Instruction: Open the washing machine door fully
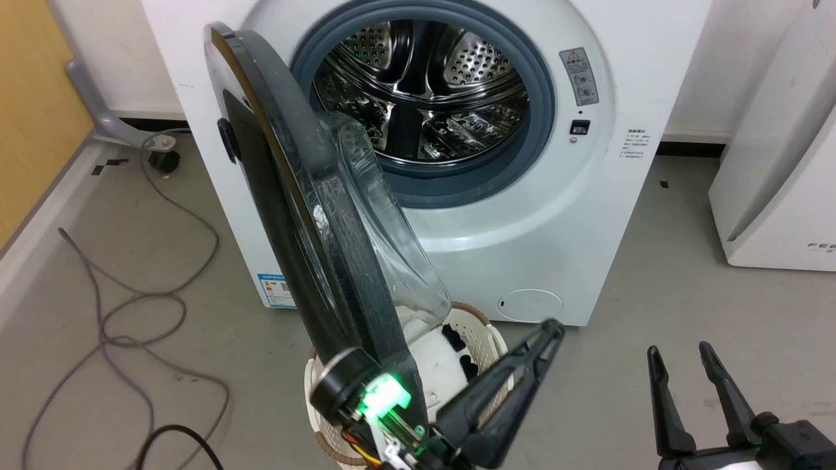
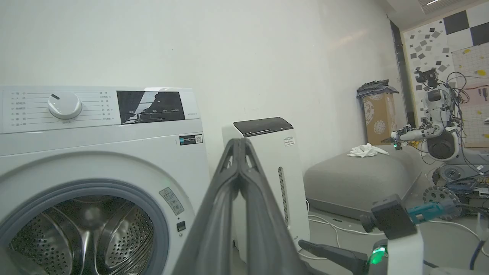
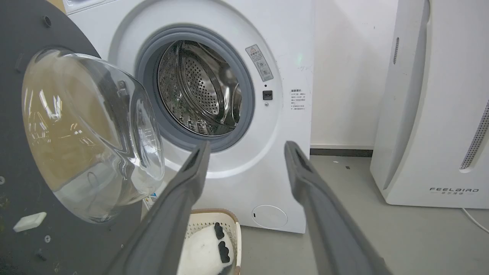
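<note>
So the big round glossy black door (image 1: 326, 261) with its clear glass bowl stands half-open, left of centre. Left gripper (image 1: 550, 330), bottom middle, jaws pinched together and empty, sits beside its inner face, probably to shove it wider. Right gripper (image 1: 679, 354), lower right, gapes idle.

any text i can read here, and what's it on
"FEELBIRD": white appliance.
Warning-triangle sticker on the washing machine: print too small.
Blue label, dial panel: too small.
</note>
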Controlling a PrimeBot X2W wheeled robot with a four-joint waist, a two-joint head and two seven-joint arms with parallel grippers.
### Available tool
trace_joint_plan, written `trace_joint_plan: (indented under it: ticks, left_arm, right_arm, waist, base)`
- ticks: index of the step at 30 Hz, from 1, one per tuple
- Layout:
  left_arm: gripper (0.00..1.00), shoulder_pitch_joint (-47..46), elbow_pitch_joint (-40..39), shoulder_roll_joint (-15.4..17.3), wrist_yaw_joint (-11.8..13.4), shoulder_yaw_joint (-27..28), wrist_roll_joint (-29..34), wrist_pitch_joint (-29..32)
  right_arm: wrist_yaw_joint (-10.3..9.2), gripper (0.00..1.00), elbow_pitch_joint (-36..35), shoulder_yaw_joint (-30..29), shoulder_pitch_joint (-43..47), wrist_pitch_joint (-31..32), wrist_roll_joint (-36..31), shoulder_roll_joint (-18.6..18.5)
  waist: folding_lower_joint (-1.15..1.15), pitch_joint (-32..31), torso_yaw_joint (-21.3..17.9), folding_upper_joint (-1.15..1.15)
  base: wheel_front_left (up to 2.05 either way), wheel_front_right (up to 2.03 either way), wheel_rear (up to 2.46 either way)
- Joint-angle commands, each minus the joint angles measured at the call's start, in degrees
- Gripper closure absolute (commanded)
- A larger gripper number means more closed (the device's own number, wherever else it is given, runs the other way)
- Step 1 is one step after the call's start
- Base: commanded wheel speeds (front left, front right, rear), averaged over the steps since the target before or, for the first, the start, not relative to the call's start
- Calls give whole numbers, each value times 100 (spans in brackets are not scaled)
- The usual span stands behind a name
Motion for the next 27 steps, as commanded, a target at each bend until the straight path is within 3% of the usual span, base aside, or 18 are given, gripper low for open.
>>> trace_joint_plan:
  ticks: [1,13,27]
  left_arm:
    - [100,81,48,34,-25,-45,-18,-11]
    - [100,412,816,146,-1,-458,-119,11]
    - [100,395,1986,190,330,28,-319,-29]
  right_arm:
    - [30,0,-16,-10,55,-25,-18,27]
    - [30,0,-5,8,3,-25,-16,27]
    - [30,0,20,-30,-45,-25,-15,27]
  waist:
    - [0,6,11,0]
    - [0,82,70,0]
    - [0,178,212,0]
  base:
    - [0,0,0]
    - [0,0,0]
    - [0,0,0]
